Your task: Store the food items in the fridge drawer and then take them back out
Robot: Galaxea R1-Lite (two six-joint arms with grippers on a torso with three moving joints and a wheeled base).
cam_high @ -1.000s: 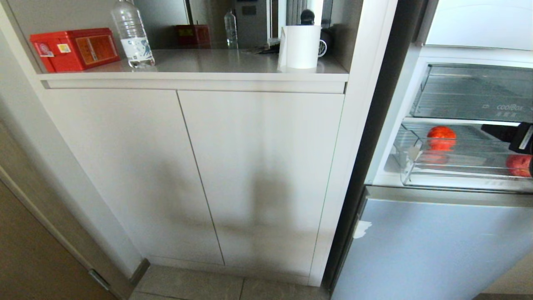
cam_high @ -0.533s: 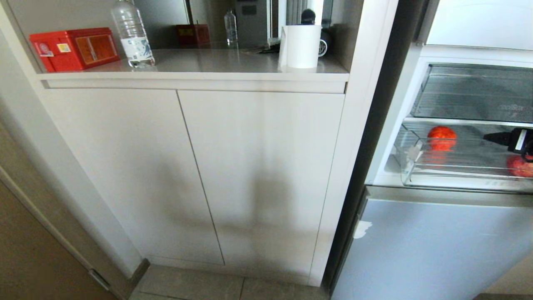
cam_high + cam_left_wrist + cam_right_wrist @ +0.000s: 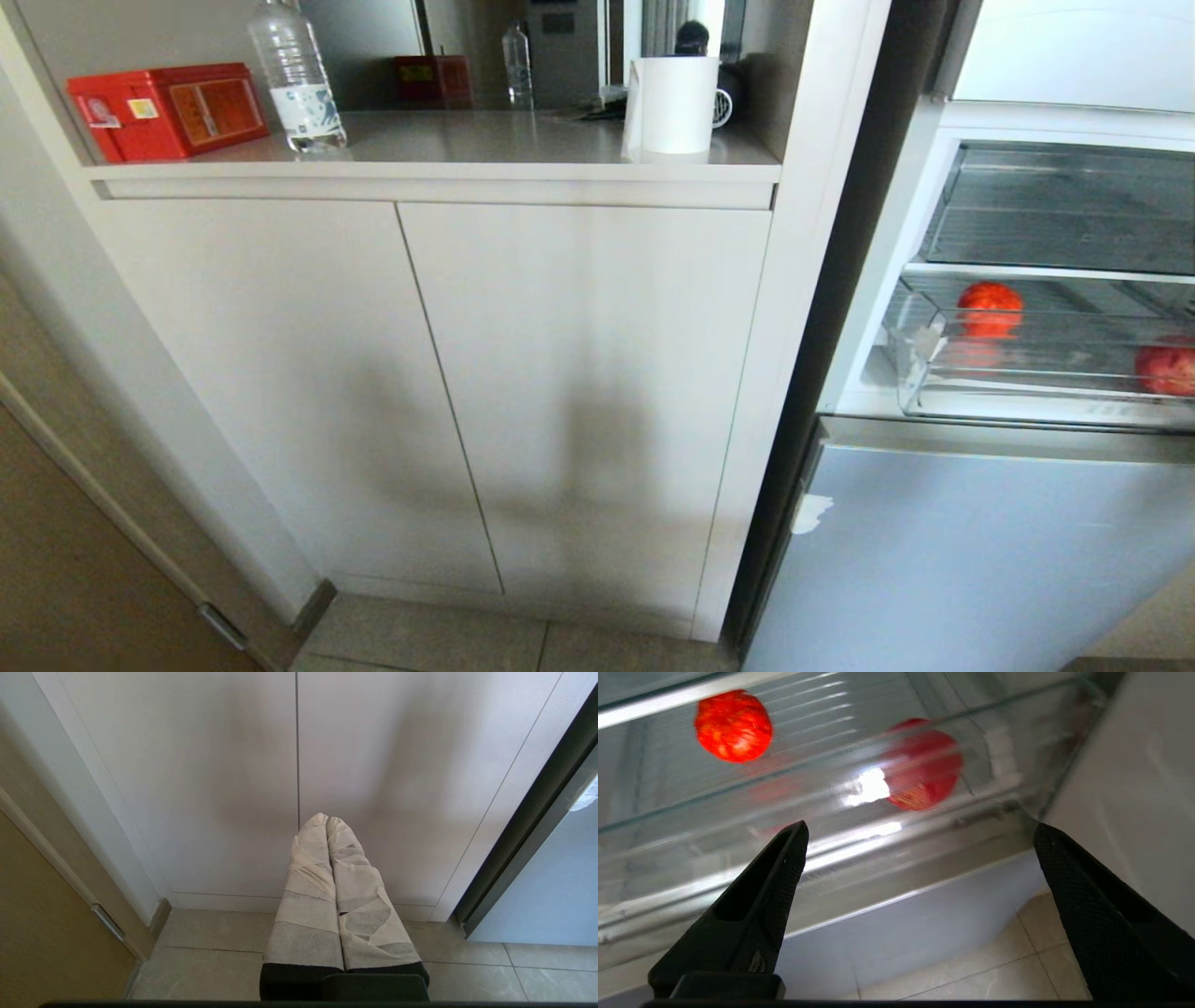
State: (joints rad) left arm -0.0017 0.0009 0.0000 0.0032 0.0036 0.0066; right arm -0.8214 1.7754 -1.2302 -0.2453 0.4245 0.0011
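Note:
Two red lumpy food items lie in the clear fridge drawer [image 3: 920, 392], which stands pulled out of the open fridge. One food item [image 3: 990, 306] rests near the drawer's left end, the other [image 3: 1167, 369] at the right edge of the head view. In the right wrist view the right-hand food item shows through the drawer's clear front [image 3: 840, 826], the other above its rim. My right gripper [image 3: 920, 828] hangs open and empty outside the drawer, in front of its lip; it is out of the head view. My left gripper [image 3: 327, 819] is shut, its taped fingers pointing at the cabinet doors.
A beige cabinet [image 3: 448, 392] with two shut doors fills the left. On its counter stand a red box [image 3: 168, 107], a water bottle [image 3: 297, 75] and a white paper roll [image 3: 672, 103]. Above the drawer sits another clear drawer [image 3: 1064, 210]. The grey lower fridge front [image 3: 971, 551] is shut.
My right gripper has drawn back out of the drawer and left the head view to the right. The right-hand food item stays lying in the drawer.

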